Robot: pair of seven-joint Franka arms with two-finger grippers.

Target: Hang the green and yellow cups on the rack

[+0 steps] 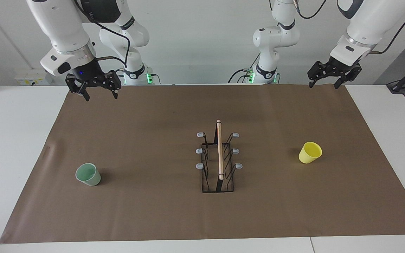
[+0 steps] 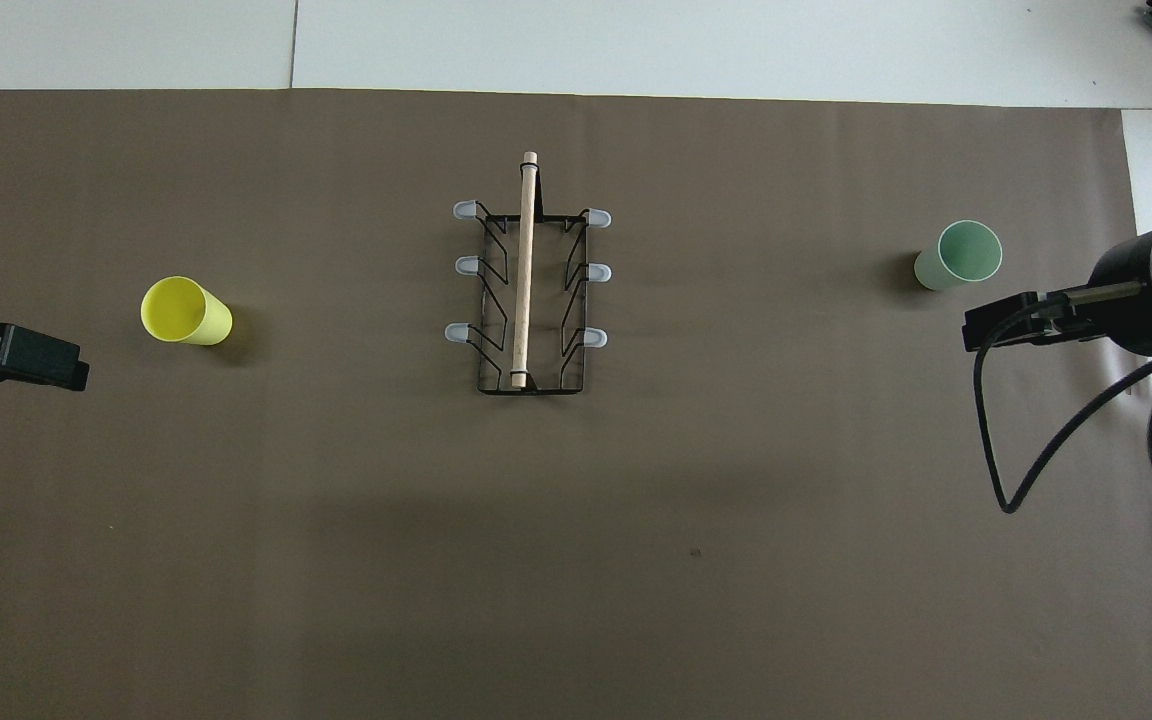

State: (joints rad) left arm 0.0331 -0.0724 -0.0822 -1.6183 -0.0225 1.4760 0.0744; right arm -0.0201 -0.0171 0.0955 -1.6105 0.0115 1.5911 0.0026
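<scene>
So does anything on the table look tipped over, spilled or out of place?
Nothing stands out. The pale green plastic cup and the bright yellow plastic cup both stand mouth up on the brown mat, apart from the black wire rack with the wooden rod, whose prongs are all bare.

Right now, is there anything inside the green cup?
Nothing shows inside the green cup: it stands upright on the brown mat, mouth up, and the facing view looks in at bare pale green. The overhead view sees it slantwise, so its wall hides part of the bottom there.
</scene>
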